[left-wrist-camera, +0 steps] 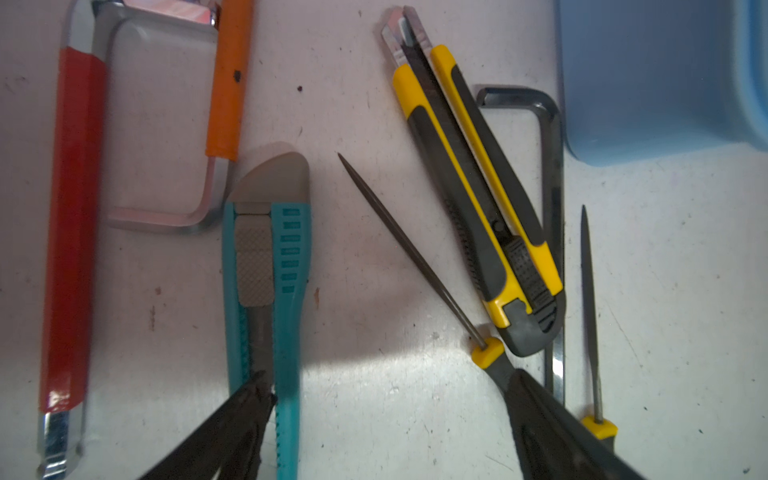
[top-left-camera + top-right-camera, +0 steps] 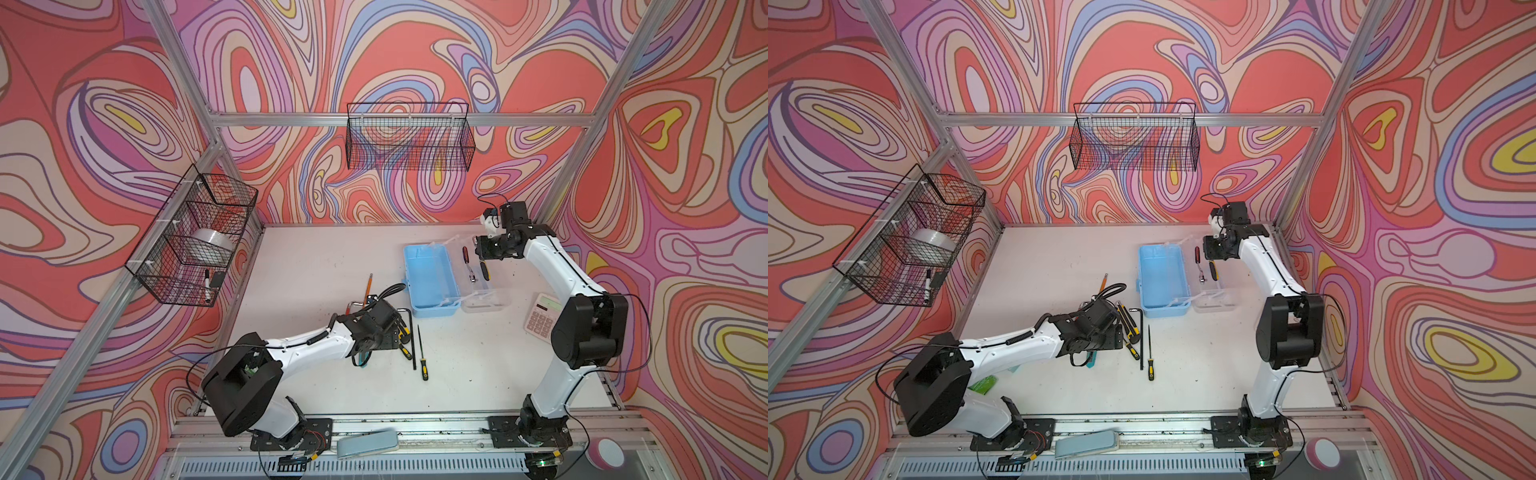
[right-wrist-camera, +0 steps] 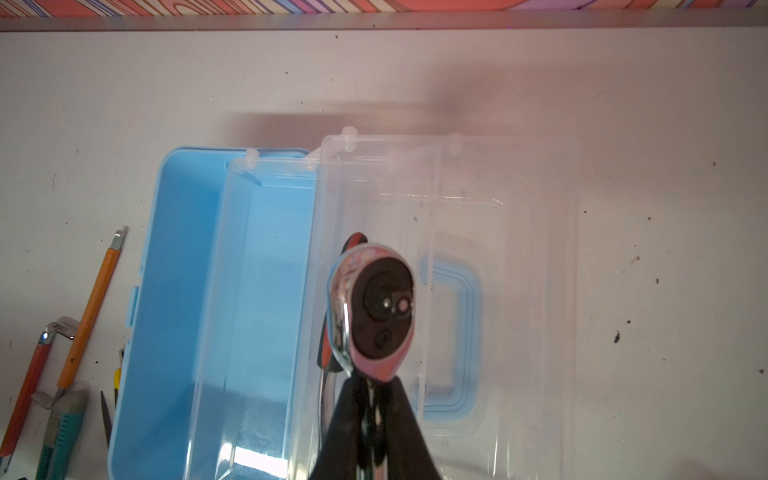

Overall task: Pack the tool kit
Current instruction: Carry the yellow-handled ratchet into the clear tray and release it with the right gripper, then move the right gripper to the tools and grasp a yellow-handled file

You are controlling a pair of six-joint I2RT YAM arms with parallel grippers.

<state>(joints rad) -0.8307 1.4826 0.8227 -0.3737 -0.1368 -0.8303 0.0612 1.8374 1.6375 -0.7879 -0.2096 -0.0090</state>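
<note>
tool kit case (image 2: 430, 274) lies open on the back half of the table, right of the middle, and its blue tray is empty. the clear lid (image 2: 486, 297) is folded flat beside it, and the blue handle (image 3: 467, 332) shows through it. so the packing is, i think, only at the start: just a red-handled tool lies in the clear lid.

the right gripper (image 3: 368, 399) is pinched together on the chrome shaft of a ratchet (image 3: 376, 307) and holds it above the lid, not above the tray. the left gripper (image 1: 388, 378) hangs with fingers wide apart, holding nothing, over the loose tools near the case. these are a teal utility knife (image 1: 266, 266), a yellow utility knife (image 1: 478, 199), a dark hex key (image 1: 548, 166), a red-sleeved hex key (image 1: 75, 208), an orange-sleeved hex key (image 1: 226, 83), a thin pointed tool (image 1: 407, 245) and a second pointed tool (image 1: 588, 311). all of these wait to go in, and then the lid must close.

in both top views the left fingers are hidden under the wrist. a short black and yellow tool (image 2: 484, 270) shows over the lid; what it is, and if it rests there, i cannot tell. the pink calculator (image 2: 540, 318) is half covered by the right arm.
</note>
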